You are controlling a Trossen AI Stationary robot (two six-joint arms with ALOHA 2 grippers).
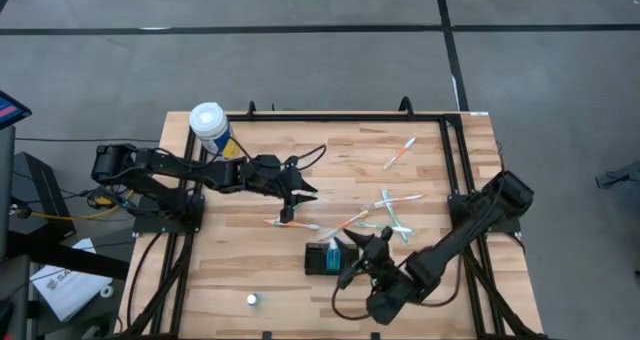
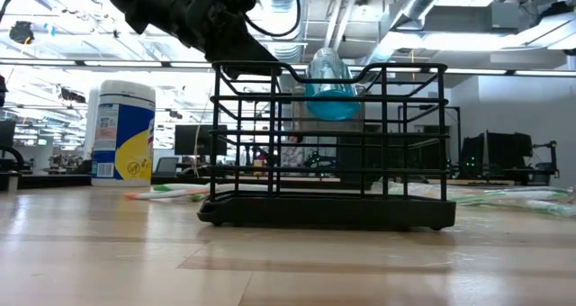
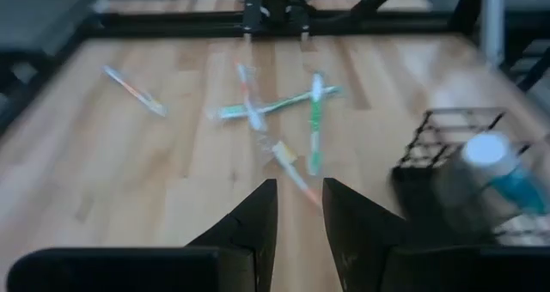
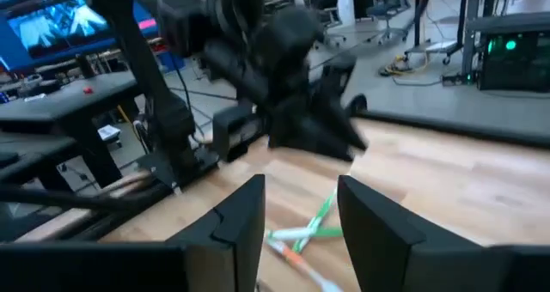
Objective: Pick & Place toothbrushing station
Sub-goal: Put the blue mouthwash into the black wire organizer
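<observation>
Since the coming move turns on how the toothbrushing station (image 1: pixel 322 259) lies from each pair of jaws, that relation is taken first, from the left side of the bench (image 1: pixel 240 270) to the right.

At the far left corner a white-lidded canister (image 1: pixel 209 127) is seen, well apart from the station. Right of it, the left gripper (image 1: pixel 293 205) is held over the middle of the bench, well above a toothbrush (image 1: pixel 292 223). In the left wrist view its jaws are shown with a narrow gap and nothing between them. From these jaws the station lies nearer and to the right, apart from them.

The station is found on the near half of the bench, midway between left and right, standing upright. A blue-and-white object (image 2: pixel 332 94) is seen inside it. In the low view its broad side is turned to the near edge, so its long axis is judged to run left to right.

Well above the station's right end, the right gripper (image 1: pixel 352 258) is placed. In the right wrist view its jaws are shown moderately apart and empty, and the station itself is not caught in that view. The fingers do not touch the wire frame. The right arm is judged much the nearer.

Farther right, loose toothbrushes (image 1: pixel 394 206) are scattered.
</observation>
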